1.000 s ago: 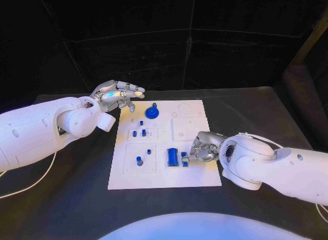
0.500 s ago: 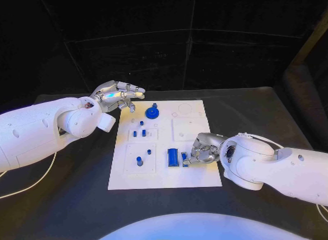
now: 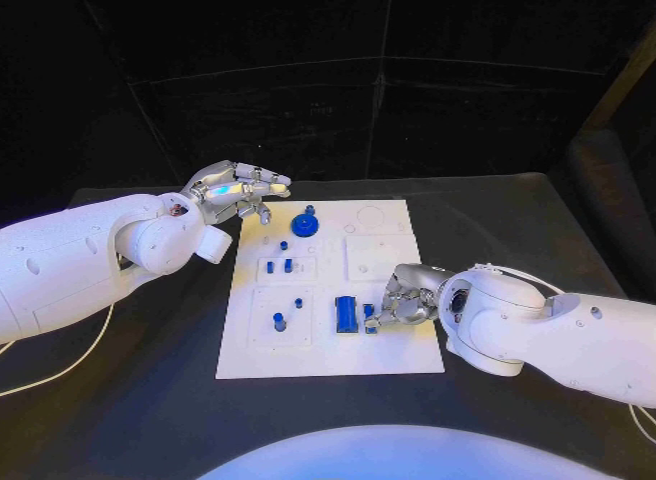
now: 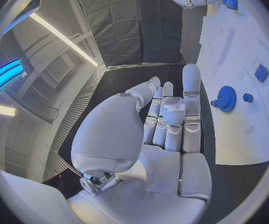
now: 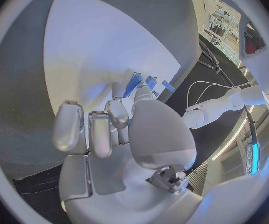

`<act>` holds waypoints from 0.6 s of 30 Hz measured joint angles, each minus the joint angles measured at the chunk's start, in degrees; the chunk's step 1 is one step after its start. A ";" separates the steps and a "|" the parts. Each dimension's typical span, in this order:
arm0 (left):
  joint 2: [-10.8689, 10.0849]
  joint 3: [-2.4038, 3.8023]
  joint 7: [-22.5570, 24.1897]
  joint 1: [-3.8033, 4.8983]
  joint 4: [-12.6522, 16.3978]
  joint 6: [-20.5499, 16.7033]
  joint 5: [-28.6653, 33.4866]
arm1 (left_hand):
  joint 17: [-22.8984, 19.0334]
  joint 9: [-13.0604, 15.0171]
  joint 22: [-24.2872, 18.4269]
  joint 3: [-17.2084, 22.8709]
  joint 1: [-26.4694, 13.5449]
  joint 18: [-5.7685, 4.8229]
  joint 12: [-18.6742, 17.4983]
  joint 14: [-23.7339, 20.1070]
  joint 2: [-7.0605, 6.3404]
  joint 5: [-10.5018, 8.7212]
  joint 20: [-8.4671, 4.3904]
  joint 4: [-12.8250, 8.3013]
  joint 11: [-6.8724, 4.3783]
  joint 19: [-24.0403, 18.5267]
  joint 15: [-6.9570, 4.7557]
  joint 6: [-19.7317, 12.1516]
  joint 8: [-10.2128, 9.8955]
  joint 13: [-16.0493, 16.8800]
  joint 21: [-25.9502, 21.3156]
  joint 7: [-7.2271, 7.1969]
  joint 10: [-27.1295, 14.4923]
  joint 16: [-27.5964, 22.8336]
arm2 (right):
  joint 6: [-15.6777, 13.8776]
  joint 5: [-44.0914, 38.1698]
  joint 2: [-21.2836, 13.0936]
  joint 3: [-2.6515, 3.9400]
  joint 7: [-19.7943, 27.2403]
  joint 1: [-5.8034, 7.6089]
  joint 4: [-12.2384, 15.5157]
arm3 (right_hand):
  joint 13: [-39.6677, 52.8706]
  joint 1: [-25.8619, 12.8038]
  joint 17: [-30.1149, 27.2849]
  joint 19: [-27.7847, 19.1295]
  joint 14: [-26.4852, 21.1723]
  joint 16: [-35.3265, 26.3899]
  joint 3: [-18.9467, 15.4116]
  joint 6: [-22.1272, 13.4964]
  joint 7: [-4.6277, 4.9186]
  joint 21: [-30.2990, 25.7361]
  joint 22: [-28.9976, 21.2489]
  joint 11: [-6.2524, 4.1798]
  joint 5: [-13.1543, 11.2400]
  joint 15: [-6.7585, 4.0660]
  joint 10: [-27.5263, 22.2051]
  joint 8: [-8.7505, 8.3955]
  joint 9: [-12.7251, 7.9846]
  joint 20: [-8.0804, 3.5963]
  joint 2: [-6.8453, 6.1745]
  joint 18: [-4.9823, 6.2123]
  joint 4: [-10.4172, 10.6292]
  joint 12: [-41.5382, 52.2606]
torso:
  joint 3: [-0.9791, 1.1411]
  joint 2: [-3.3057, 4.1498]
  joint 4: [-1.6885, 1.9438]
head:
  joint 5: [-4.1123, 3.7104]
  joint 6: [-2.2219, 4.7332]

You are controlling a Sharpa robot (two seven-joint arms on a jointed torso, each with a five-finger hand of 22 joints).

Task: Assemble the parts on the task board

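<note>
The white task board [image 3: 390,345] lies mid-table. On it are a blue gear [image 3: 305,224], small blue pegs [image 3: 279,266] in the left-hand panels, a long blue block [image 3: 347,314] and one small blue piece [image 3: 369,318] beside it. My right hand [image 3: 400,300] hovers over the board's right side, its fingertips above the small piece. In the right wrist view the right hand [image 5: 116,129] has its fingers curled above the board [image 5: 91,50], the thumb tip by the blue block [image 5: 133,84]. My left hand [image 3: 239,190] hovers off the board's far left corner, holding nothing; the left wrist view shows the gear [image 4: 226,98].
The black table [image 3: 530,230] surrounds the board with free room on both sides. A white cable [image 3: 54,375] runs along the table at the near left. Black curtains close off the back.
The right hand's fingers have crept slightly nearer the small blue piece. The left hand has stayed where it was.
</note>
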 measured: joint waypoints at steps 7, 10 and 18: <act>0.06 0.00 -0.04 0.00 -0.01 0.03 -0.01 | 0.00 0.00 0.00 0.00 0.00 0.00 0.00 0.00 0.00 0.00 0.00 0.00 0.00 0.00 0.00 0.00 0.00 0.00 0.00 0.00 0.00 0.00 | -0.06 -0.06 1.02 -0.01 0.29 0.00 -1.83 | 0.20 0.55 0.01 0.00 0.00 0.00 -0.01 0.01 0.00 0.00 0.07 0.00 -1.41 0.00 0.00 0.04 0.25 0.00 0.96 0.00 0.01 0.00 | 0.00 0.02 0.07 | 0.02 -0.16; 0.07 0.00 -0.08 0.00 -0.01 0.04 -0.03 | 0.00 0.00 0.00 0.00 0.00 -0.01 0.00 0.00 0.00 0.00 0.00 0.00 0.00 0.00 0.00 0.00 0.00 0.00 0.00 0.00 0.00 0.00 | -0.11 -0.06 1.37 0.03 0.59 0.00 -2.56 | 0.21 0.90 0.05 0.00 0.00 0.21 -0.02 0.13 -0.10 0.00 0.13 -0.21 -1.83 0.00 0.21 0.36 0.57 0.00 1.31 0.00 0.00 0.19 | 0.00 0.02 0.08 | 0.02 -0.17; 0.11 0.00 -0.15 0.00 -0.01 0.08 -0.04 | 0.00 0.01 -0.04 0.00 0.00 0.00 0.00 0.00 0.00 0.00 0.00 0.00 0.00 0.00 0.00 -0.21 0.00 0.01 0.00 -0.21 -0.42 0.00 | -0.48 -0.06 1.29 0.00 1.55 0.02 -2.83 | 0.37 1.16 0.04 0.00 0.00 0.21 -0.41 0.11 -0.10 0.00 0.13 -0.21 -2.59 0.00 0.21 0.32 0.19 0.00 1.57 0.00 -0.08 0.23 | -0.02 -0.07 -0.03 | 0.12 -0.32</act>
